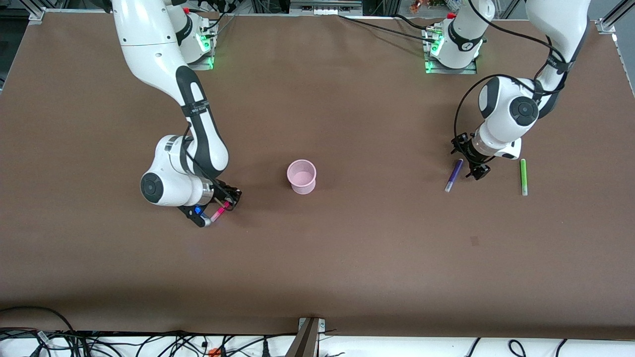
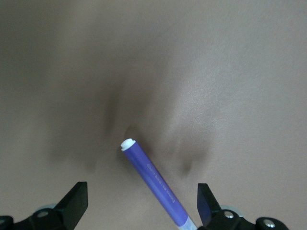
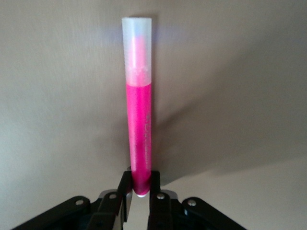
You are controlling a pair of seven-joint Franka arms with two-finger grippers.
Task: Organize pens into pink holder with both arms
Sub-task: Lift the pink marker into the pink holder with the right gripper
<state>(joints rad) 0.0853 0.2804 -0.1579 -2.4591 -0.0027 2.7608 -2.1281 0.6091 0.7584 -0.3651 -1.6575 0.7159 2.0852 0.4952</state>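
Two grippers low over table. Right gripper (image 3: pixel 140 191) clamps pink pen (image 3: pixel 138 100), toward right arm's end from cup (image 1: pixel 301 176). Left gripper (image 2: pixel 139 201) spread wide, straddling purple pen (image 2: pixel 156 184); green pen (image 1: pixel 523 176) beside.

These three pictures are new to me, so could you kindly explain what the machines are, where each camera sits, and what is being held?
Two white robot arms work at a brown table. One picture looks down from across the table; the others come from cameras on each wrist. The right gripper is shut on the pink pen, low over the table toward the right arm's end. The left gripper is open over the purple pen, which lies on the table beside the green pen. The pink holder stands mid-table, empty. No yellow pen shows.
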